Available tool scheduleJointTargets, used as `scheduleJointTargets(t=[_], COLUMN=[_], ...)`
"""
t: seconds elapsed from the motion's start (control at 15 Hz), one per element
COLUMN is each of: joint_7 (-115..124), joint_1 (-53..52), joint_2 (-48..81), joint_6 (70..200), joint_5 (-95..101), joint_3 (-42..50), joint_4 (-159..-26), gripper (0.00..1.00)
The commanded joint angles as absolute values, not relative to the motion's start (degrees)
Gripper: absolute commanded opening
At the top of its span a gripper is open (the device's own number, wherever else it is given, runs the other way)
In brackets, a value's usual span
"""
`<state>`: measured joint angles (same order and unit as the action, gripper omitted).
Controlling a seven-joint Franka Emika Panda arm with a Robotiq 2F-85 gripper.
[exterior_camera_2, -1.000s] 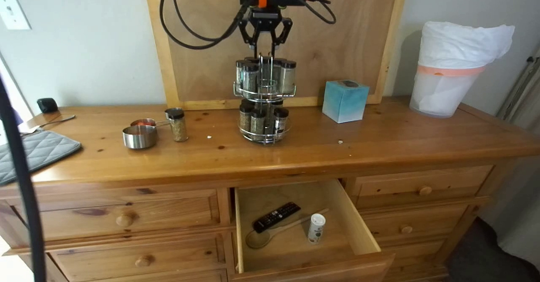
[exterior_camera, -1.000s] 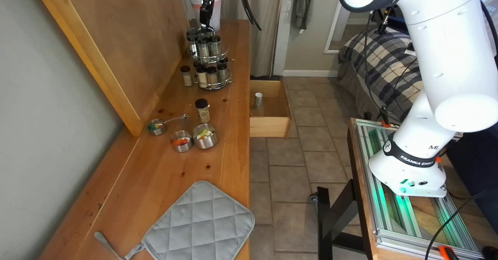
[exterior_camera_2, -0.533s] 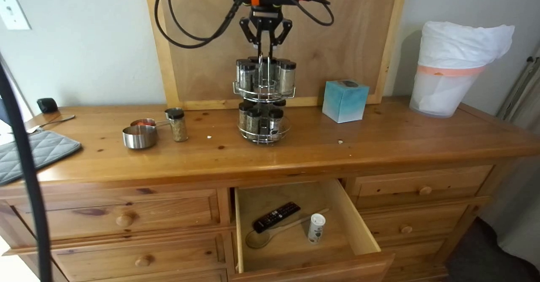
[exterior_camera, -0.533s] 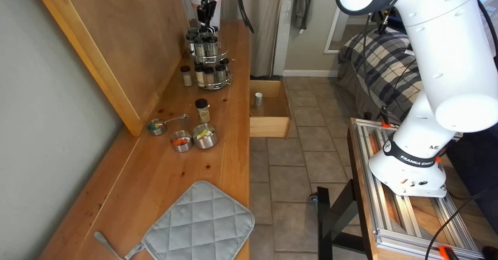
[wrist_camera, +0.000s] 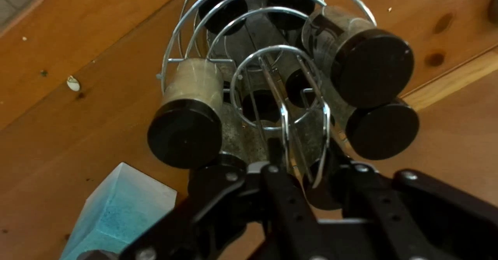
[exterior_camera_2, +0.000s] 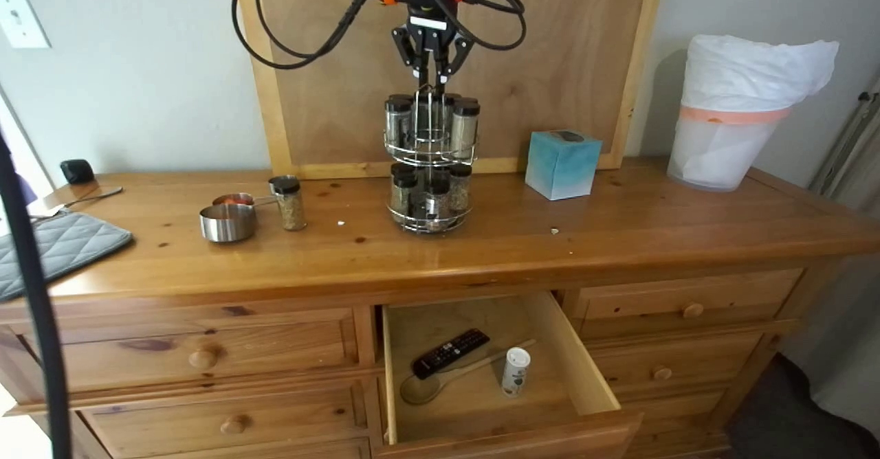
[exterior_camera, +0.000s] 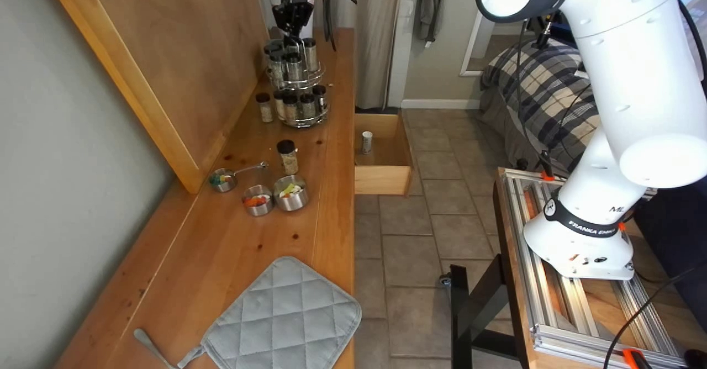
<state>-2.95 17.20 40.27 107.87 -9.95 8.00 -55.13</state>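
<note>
Home bedroom, plaid-covered bed, wooden dresser, tissue box

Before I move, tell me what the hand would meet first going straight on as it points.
Probably the handle of the rack, which the hand straddles, perhaps touching it; with depth unclear, nearby jar lids might come first instead.

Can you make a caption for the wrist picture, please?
Black jaws straddle the shiny wire handle of a round metal rack of black-lidded glass jars, a cubic blue tissue box nearby.

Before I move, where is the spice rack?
In an exterior view, the spice rack stands on the dresser beneath the end effector, left of the blue box.
</note>
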Motion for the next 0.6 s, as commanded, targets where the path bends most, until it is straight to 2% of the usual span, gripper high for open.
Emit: scheduleJointTargets(t=[0.0,0.53], joint_7=[8.5,33.3], joint_1=[16.3,15.5], joint_2=[41.0,40.9], joint_6=[107.6,106.9], joint_5=[-11.4,-11.2], joint_3=[8.7,9.1], joint_4=[-53.5,-53.8], gripper=[0.1,0.08])
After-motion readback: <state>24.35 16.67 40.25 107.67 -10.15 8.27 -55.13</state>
